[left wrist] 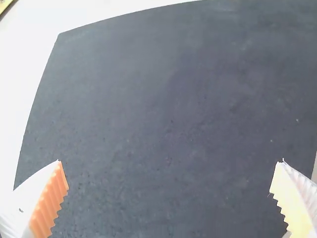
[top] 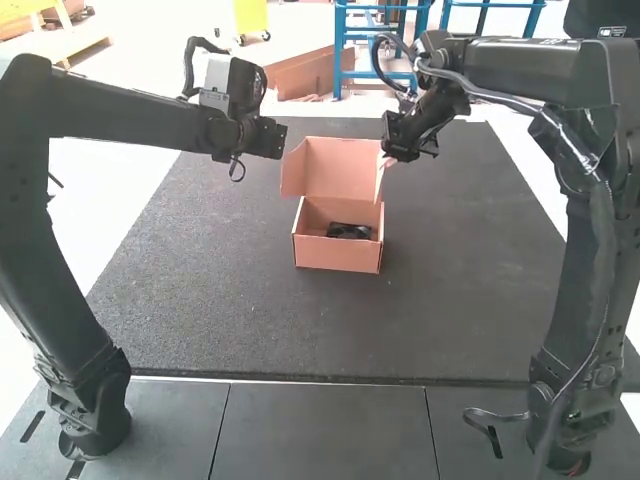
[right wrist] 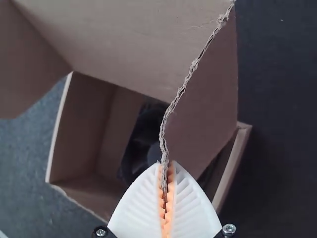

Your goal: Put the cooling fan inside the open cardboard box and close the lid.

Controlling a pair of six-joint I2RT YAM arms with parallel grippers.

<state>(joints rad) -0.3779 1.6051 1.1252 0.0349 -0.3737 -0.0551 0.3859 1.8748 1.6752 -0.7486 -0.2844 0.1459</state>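
A small cardboard box [top: 338, 250] stands open mid-mat, its lid [top: 332, 168] raised upright at the back. The black cooling fan [top: 349, 231] lies inside the box [right wrist: 81, 144], seen dark at the bottom as the fan [right wrist: 143, 144]. My right gripper [top: 402, 150] is shut on the lid's right side flap; the torn flap edge [right wrist: 171, 119] runs between the white ribbed fingers [right wrist: 143, 208] of the right gripper [right wrist: 165, 186]. My left gripper [top: 268, 138] hovers just left of the lid, open, its orange-padded fingers [left wrist: 47, 201] spread wide over bare mat with nothing between them.
A dark grey mat [top: 180, 270] covers the table, with pale floor [top: 90, 200] beyond its left edge. Open mat surrounds the box on all sides. Both arm bases [top: 85, 420] stand at the near edge.
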